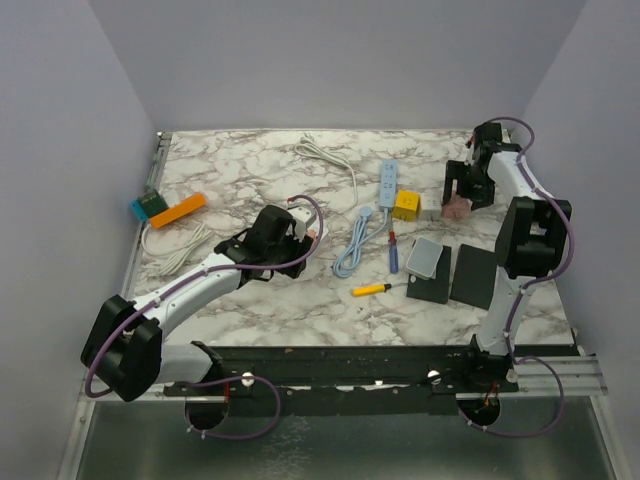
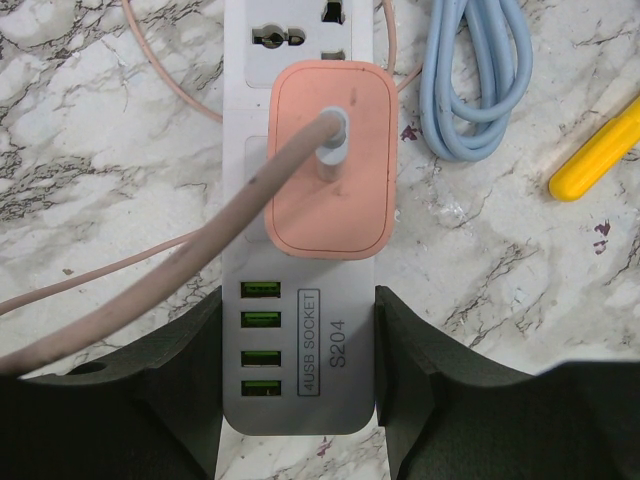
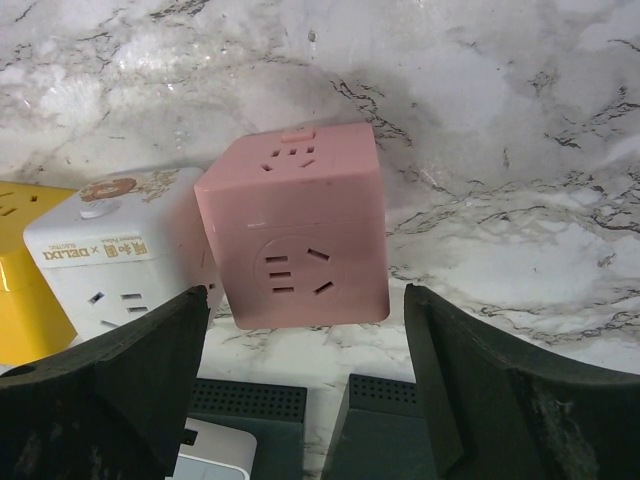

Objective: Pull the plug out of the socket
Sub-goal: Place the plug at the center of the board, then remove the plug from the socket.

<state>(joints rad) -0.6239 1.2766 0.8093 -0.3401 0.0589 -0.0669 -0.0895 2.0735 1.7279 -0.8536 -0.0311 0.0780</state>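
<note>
A white socket strip (image 2: 345, 350) with green USB ports is held up off the marble table. A pink plug (image 2: 330, 160) sits plugged into it, and its pink cable (image 2: 200, 260) trails off to the left. My left gripper (image 2: 298, 375) is shut on the strip's near end, a black finger pressed against each long side. In the top view the left gripper (image 1: 290, 228) is at left of centre. My right gripper (image 1: 470, 185) is at the far right, open, hovering by a pink cube socket (image 3: 295, 225) with nothing between its fingers (image 3: 150, 370).
A white cube (image 3: 120, 255) and a yellow cube (image 1: 407, 204) stand beside the pink cube. Centre table holds a blue cable (image 1: 355, 245), a yellow screwdriver (image 1: 372, 288), a white remote (image 1: 388, 180) and dark boxes (image 1: 472, 275). An orange block (image 1: 180, 210) lies at the left.
</note>
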